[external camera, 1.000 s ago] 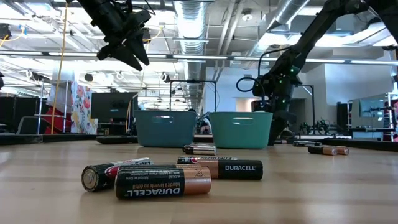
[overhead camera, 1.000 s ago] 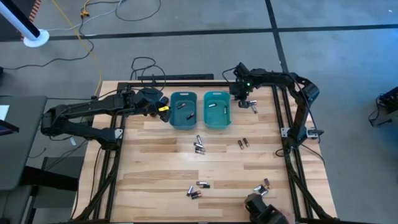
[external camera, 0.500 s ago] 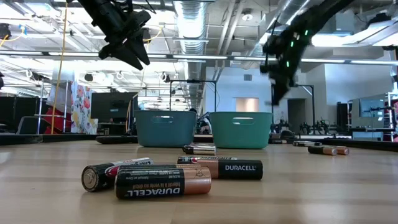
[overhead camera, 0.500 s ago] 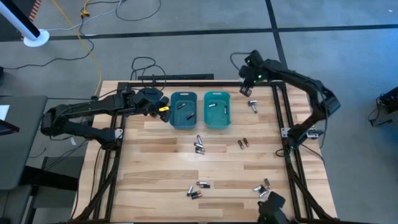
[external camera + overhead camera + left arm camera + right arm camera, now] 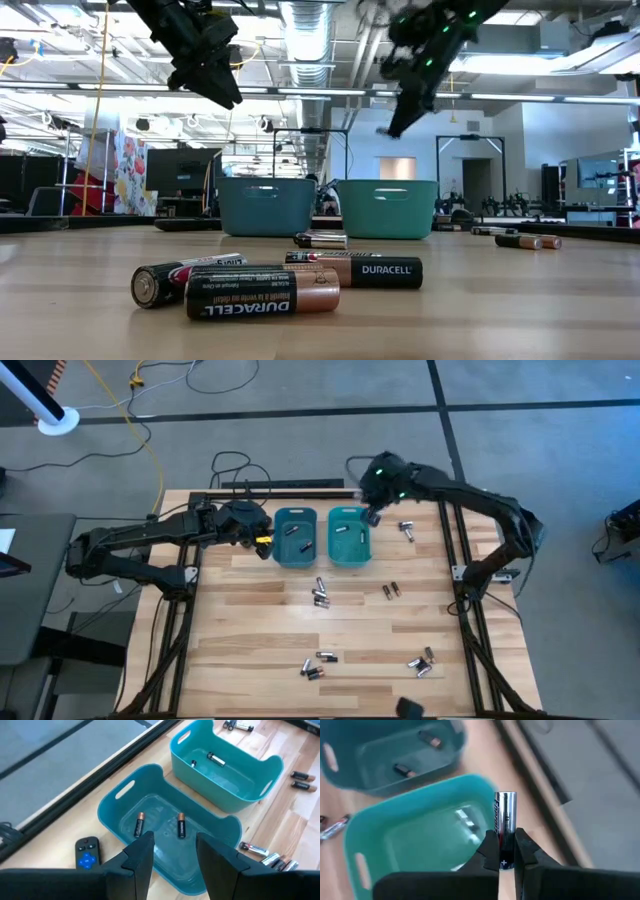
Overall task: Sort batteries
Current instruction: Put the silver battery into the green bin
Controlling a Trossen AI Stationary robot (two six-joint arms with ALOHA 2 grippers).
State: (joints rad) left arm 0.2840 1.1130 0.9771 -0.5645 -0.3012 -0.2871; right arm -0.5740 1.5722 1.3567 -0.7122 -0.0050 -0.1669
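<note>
The right tool is clamped on a silver-and-dark cylindrical battery, held over the far rim of the right teal plastic bin near the desk's far edge. The left tool, fingers apart and empty, hovers above the left teal plastic bin, which holds two copper-ended batteries.
</note>
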